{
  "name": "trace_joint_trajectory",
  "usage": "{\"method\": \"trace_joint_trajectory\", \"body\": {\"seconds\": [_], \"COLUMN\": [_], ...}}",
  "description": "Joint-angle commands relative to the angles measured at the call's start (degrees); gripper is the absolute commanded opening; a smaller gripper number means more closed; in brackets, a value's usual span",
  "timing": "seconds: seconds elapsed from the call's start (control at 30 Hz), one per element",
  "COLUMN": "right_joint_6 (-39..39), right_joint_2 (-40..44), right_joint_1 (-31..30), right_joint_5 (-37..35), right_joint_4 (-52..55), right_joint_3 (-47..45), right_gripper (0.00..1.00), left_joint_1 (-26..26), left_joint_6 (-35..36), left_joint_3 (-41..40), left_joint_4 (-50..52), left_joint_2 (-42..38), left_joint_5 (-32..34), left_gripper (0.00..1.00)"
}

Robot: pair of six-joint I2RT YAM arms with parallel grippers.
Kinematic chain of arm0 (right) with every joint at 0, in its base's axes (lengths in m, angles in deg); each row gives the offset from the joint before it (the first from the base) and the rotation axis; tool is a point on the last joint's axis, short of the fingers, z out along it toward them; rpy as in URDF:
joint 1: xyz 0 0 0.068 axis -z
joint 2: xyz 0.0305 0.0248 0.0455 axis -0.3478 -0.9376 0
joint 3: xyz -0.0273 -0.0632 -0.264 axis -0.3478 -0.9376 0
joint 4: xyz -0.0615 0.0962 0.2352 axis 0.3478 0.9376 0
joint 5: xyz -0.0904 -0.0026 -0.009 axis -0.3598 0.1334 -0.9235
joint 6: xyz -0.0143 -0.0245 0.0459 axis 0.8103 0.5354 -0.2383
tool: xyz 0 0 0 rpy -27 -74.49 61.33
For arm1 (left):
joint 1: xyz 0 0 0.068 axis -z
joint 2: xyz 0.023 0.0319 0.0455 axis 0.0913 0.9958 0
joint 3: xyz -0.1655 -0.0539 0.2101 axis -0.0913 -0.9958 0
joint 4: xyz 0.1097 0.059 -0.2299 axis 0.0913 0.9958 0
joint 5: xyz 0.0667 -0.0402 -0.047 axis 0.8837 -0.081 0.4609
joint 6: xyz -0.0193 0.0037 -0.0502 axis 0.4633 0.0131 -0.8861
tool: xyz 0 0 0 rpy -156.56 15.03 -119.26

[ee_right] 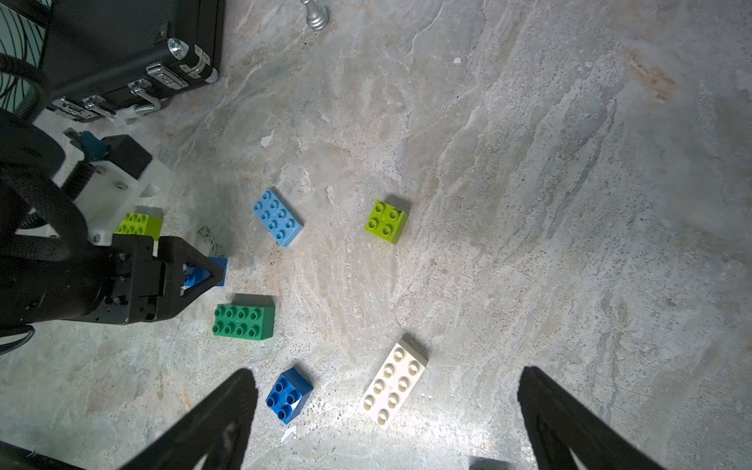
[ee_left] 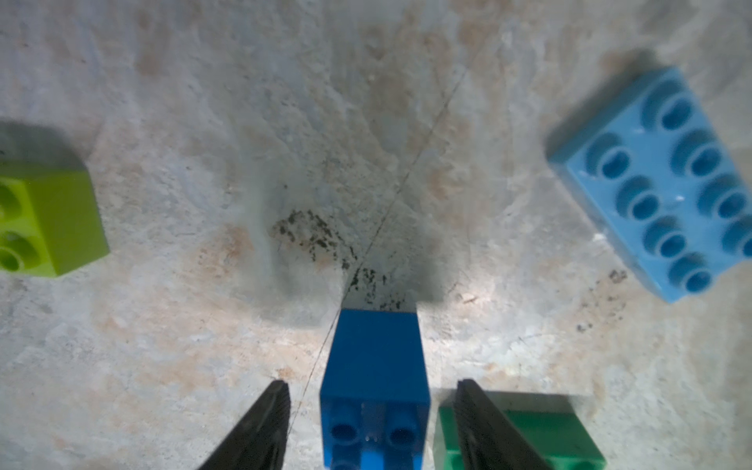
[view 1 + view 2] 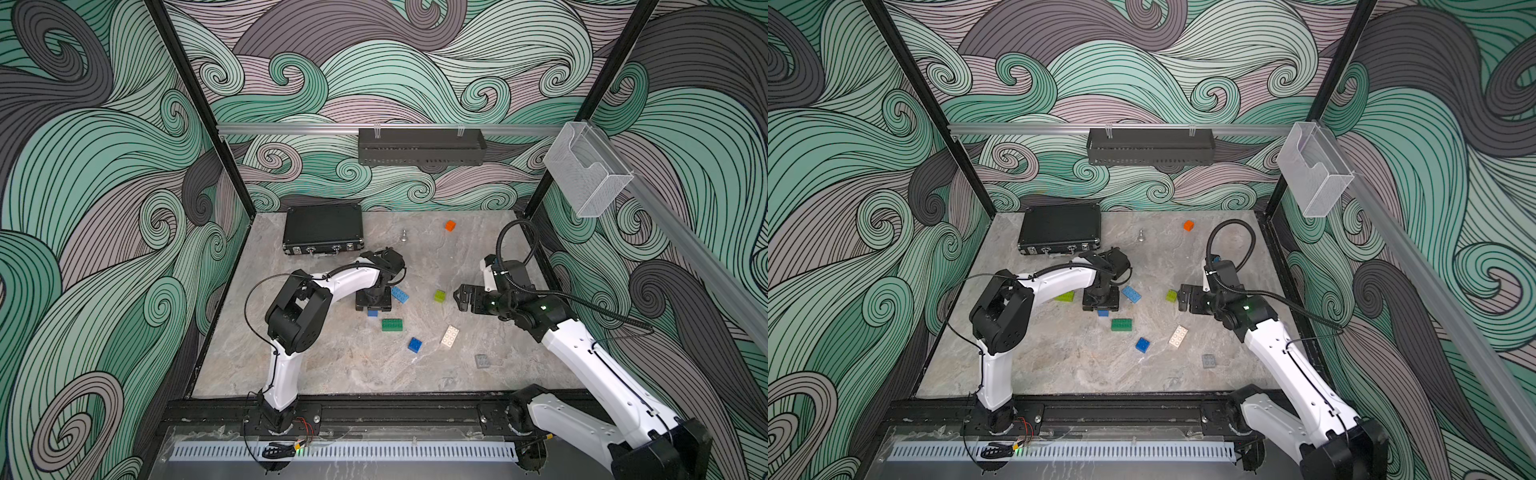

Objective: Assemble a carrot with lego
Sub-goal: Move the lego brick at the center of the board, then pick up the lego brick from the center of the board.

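Marble tabletop (image 3: 332, 365), assembly barely begun: my left gripper (image 2: 372, 384) stands unclenched astride the dark blue brick (image 2: 374, 354), right gripper (image 1: 386, 371) agape and empty. Next, I judge, comes mating the green brick (image 1: 244, 321).

White shells are covering the left arm (image 3: 282, 374) and right arm (image 3: 582, 353) between black joints, with black cables (image 3: 518, 222) trailing alongside.

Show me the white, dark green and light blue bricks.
white brick (image 1: 392, 384), right wrist view, centre of studded top.
dark green brick (image 1: 243, 319), right wrist view, centre of studded top.
light blue brick (image 1: 278, 215), right wrist view, centre of studded top.
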Motion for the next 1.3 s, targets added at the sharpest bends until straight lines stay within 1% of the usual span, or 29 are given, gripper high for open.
{"method": "trace_joint_trajectory", "body": {"seconds": [0.0, 0.1, 0.17, 0.27, 0.37, 0.43, 0.5, 0.6, 0.8, 0.9, 0.97, 1.07, 1.13, 1.27], "right_joint_6": [-1.16, -2.40, -3.34, -4.86, -7.68, -9.45, -10.58, -12.40, -16.34, -17.36, -17.20, -17.77, -18.56, -18.85], "right_joint_2": [-0.58, -1.90, -3.68, -8.65, -15.91, -21.21, -26.14, -33.18, -43.45, -47.50, -49.44, -51.17, -52.12, -54.67], "right_joint_1": [-0.27, -2.30, -5.20, -11.09, -16.85, -20.97, -24.65, -28.03, -30.37, -30.45, -30.54, -30.73, -30.89, -31.35], "right_joint_5": [2.24, 3.77, 3.76, 2.86, 2.53, 0.97, -1.53, -3.75, -4.13, -4.72, -5.14, -5.54, -5.22, -4.90], "right_joint_4": [-0.71, -2.16, -3.11, -4.06, -4.03, -3.85, -3.11, -1.65, -0.13, 0.89, 1.79, 2.48, 2.52, 2.47], "right_joint_3": [-1.15, -1.82, -1.79, 0.05, 3.76, 6.50, 9.75, 14.30, 21.51, 24.35, 26.06, 27.46, 27.85, 29.35], "right_gripper": [1.00, 1.00, 1.00, 1.00, 1.00, 1.00, 1.00, 1.00, 0.99, 0.99, 0.99, 0.96, 0.92, 0.85], "left_joint_1": [-0.36, -0.44, -0.87, -2.82, -7.30, -12.13, -15.94, -19.43, -26.05, -28.02, -28.68, -29.28, -29.69, -29.95], "left_joint_6": [-2.21, -2.55, -2.25, -0.34, 1.30, 2.34, 3.48, 5.48, 6.06, 6.15, 6.40, 7.17, 7.40, 7.31], "left_joint_3": [1.46, -0.92, -3.04, -7.68, -15.02, -20.89, -25.31, -29.03, -32.89, -34.25, -34.24, -33.45, -32.70, -33.59], "left_joint_4": [2.03, -0.50, -1.86, -3.50, -5.47, -7.43, -9.05, -10.55, -11.87, -12.63, -12.28, -11.07, -10.02, -11.78], "left_joint_2": [-3.20, -9.80, -14.31, -21.03, -28.35, -32.85, -37.16, -40.93, -44.24, -44.60, -44.34, -43.29, -42.30, -41.91], "left_joint_5": [0.80, 1.95, 2.64, 1.99, 0.09, -2.43, -3.42, -3.73, -7.95, -10.01, -10.97, -13.07, -14.57, -16.07], "left_gripper": [0.73, 0.80, 0.82, 0.85, 0.85, 0.85, 0.85, 0.84, 0.85, 0.84, 0.84, 0.84, 0.84, 0.83]}}
